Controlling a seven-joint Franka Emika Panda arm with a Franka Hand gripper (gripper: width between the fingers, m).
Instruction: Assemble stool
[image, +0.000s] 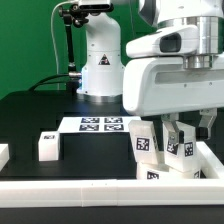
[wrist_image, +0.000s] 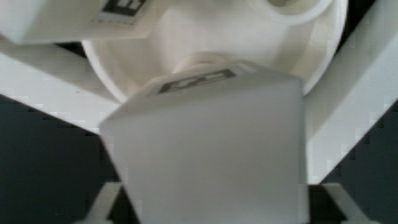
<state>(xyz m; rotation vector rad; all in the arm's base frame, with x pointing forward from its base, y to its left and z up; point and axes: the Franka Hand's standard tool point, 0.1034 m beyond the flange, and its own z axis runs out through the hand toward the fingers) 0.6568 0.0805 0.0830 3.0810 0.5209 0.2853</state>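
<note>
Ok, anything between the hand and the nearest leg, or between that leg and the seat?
Nothing visible: the leg sits in the hand, and in the wrist view the seat lies directly behind it.

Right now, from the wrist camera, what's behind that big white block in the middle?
The round seat shows behind the leg, with another tagged piece past it. Where the leg overlaps the seat, the seat is hidden.

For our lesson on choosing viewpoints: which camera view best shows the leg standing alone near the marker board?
The exterior view: the lone leg stands in full sight on the dark table, its tag visible. The wrist view shows nothing of it, only the seat and a different leg close up.
</note>
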